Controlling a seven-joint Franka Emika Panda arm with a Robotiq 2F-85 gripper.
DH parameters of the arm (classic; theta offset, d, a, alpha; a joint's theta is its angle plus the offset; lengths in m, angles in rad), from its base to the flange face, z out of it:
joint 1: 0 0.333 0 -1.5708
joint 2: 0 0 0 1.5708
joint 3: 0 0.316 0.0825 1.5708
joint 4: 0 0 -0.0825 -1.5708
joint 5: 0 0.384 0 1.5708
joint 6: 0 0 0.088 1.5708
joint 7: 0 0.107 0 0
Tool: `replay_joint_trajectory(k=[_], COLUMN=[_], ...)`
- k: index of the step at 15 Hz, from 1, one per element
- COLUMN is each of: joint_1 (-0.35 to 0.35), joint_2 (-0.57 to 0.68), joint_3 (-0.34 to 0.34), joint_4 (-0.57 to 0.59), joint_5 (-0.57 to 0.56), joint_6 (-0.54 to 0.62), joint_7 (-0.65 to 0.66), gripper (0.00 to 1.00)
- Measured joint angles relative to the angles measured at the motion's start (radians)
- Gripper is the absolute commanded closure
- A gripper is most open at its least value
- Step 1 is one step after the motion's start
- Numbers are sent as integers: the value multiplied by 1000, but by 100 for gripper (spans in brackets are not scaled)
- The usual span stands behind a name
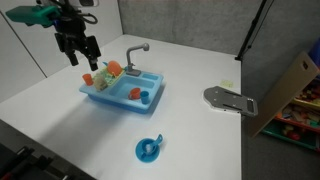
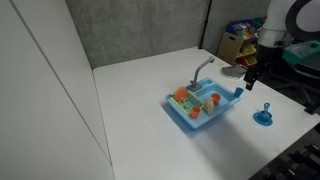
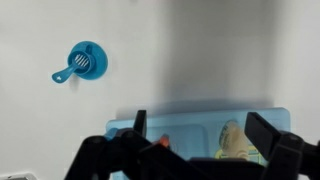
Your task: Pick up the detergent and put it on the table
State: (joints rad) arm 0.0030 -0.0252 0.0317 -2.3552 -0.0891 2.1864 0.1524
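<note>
The detergent point(image 3: 233, 141), a small pale cream lump, lies in the blue toy sink point(image 3: 190, 130) at the bottom of the wrist view. My gripper point(image 3: 200, 125) is open and empty, its two dark fingers on either side of the sink area, with the detergent nearer the right finger. In both exterior views the gripper point(image 1: 78, 50) point(image 2: 250, 76) hangs above one end of the sink point(image 1: 122, 90) point(image 2: 205, 108), not touching it. The white table point(image 1: 200, 140) point(image 2: 130, 120) carries everything. The detergent is small but visible in the exterior views.
Orange toy pieces point(image 1: 112, 68) sit in the sink beside the grey tap point(image 1: 136, 50). A blue round cup-like thing point(image 1: 149, 150) point(image 2: 264, 117) point(image 3: 82, 62) lies on the table apart from the sink. A grey flat object point(image 1: 228, 100) lies near the table edge by a cardboard box point(image 1: 285, 90).
</note>
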Motion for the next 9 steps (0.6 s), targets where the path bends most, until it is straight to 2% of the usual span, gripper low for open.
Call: replay_joint_trajectory(k=[9], joint_1=[55], joint_2=[88], joint_3=[23], joint_4=[10], joint_5=[68], joint_6=[172], joint_7=[1], gripper=[0])
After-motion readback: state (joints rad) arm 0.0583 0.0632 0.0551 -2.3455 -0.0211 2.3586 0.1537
